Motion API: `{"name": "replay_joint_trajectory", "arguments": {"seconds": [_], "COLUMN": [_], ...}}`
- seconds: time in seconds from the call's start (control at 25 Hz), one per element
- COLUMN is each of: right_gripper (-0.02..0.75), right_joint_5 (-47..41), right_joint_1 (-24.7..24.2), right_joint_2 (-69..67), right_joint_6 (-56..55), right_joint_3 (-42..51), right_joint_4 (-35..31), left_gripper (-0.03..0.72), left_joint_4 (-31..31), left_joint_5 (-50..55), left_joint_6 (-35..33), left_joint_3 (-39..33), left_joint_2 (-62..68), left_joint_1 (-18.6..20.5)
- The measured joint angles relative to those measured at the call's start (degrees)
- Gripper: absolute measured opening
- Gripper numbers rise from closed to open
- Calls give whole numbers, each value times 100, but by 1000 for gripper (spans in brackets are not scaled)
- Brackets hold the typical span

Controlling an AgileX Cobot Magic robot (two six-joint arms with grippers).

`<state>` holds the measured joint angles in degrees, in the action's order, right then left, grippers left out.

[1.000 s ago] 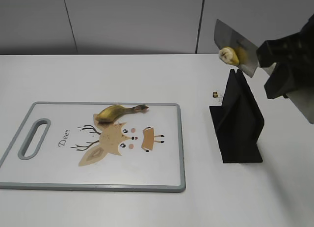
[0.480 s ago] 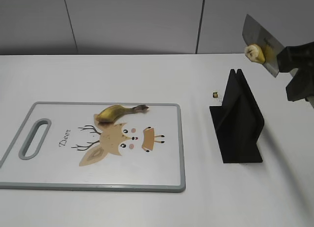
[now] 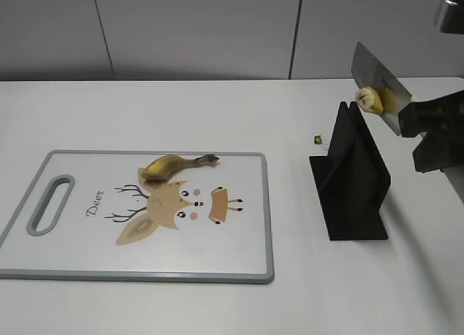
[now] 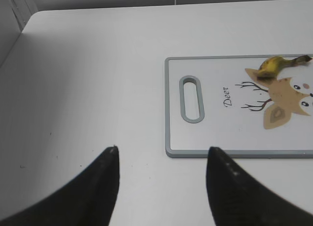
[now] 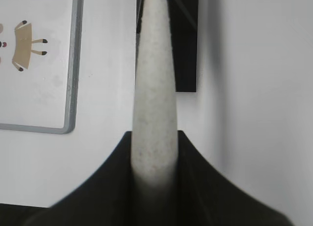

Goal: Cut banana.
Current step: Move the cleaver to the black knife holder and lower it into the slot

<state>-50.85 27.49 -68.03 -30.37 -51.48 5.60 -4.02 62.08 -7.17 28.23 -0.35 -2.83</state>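
A yellow-brown banana piece with its dark stem [image 3: 174, 165] lies on the far part of the white deer-print cutting board [image 3: 87, 255]; it also shows in the left wrist view [image 4: 276, 65]. My right gripper [image 5: 154, 138] is shut on the knife's pale handle [image 5: 152, 89]. The knife blade [image 3: 378, 85] hangs in the air just above the black knife stand [image 3: 351, 175], with a cut banana slice [image 3: 368, 98] stuck to its side. My left gripper [image 4: 161, 155] is open and empty above bare table, left of the board's handle slot [image 4: 191, 99].
A small dark-and-gold bit [image 3: 318, 139] lies on the white table left of the stand. A grey wall runs behind the table. The board's grey rim [image 5: 72, 89] shows at the left of the right wrist view.
My right gripper has carried the knife, slice stuck on it, right and up, then back down a little to just above the stand. The banana piece has not moved; the left gripper has turned a little.
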Motion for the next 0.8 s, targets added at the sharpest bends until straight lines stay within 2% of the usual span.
{"name": "replay_joint_trajectory", "arguments": {"seconds": [0.8], "right_gripper": [160], "right_joint_5": [374], "right_joint_1": [0], "right_joint_2": [-560], "right_joint_6": [0], "right_joint_3": [12], "right_joint_4": [-95], "left_gripper": [544], "left_joint_4": [0], "left_joint_5": [-17], "left_joint_6": [0], "left_joint_3": [0], "left_joint_2": [0], "left_joint_1": [0]}}
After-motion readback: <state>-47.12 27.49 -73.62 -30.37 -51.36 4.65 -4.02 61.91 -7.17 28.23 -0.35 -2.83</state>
